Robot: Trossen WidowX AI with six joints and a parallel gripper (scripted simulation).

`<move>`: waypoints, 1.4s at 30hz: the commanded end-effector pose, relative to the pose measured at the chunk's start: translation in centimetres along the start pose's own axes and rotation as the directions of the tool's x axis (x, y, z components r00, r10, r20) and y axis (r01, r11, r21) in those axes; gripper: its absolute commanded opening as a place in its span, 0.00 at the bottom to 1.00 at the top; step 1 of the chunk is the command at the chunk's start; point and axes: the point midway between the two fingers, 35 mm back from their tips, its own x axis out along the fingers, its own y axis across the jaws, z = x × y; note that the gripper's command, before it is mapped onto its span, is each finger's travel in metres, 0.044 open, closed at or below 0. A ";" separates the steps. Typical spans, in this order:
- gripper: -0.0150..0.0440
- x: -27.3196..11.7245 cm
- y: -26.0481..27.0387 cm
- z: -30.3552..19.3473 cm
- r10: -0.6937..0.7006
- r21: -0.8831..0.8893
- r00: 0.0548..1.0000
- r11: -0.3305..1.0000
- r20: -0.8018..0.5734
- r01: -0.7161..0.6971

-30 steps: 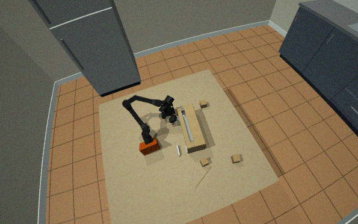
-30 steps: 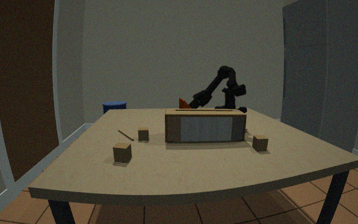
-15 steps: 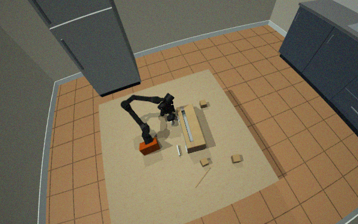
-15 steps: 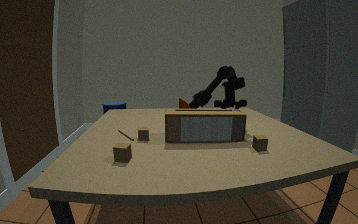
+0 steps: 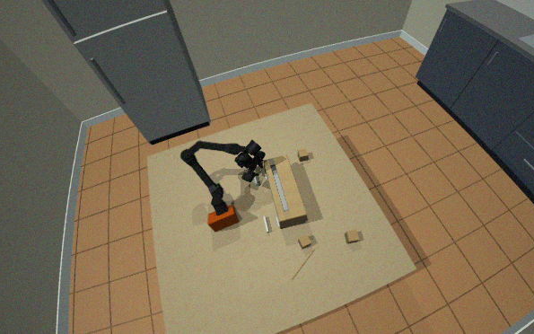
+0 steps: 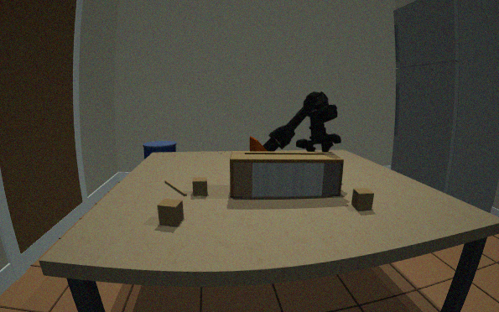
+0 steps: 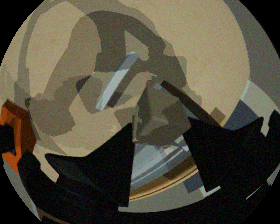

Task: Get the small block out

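Box (image 5: 286, 190) stands upright; jaws beside it hang open before a grey bar (image 5: 257, 179).

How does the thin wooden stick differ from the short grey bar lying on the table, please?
The thin wooden stick is tan, longer and slimmer, lying diagonally away from the box. The short grey bar is pale, stubbier, and lies beside the box's end, roughly parallel to it. Both rest flat, untouched.

Three tan cubes sit on the table (image 6: 266, 247) around the long case: one (image 6: 362, 199) off its right end, one (image 6: 200, 186) off its left end, and a third (image 6: 170, 212) nearer the front edge. A thin stick (image 6: 175, 188) lies just beside the left cube. A blue bin (image 6: 159, 148) shows behind the table, a grey fridge (image 5: 136, 63) stands by the wall, and dark cabinets (image 5: 504, 90) line the tiled floor (image 5: 442, 188).
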 end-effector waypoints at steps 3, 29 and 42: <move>0.25 -0.5 0.3 -0.3 0.004 0.264 1.000 0.964 0.012 -0.007; 0.25 -2.5 1.8 -1.3 0.008 0.980 0.998 0.191 0.064 -0.065; 0.25 -3.5 2.3 -1.6 -0.006 0.930 0.996 -0.358 0.092 -0.088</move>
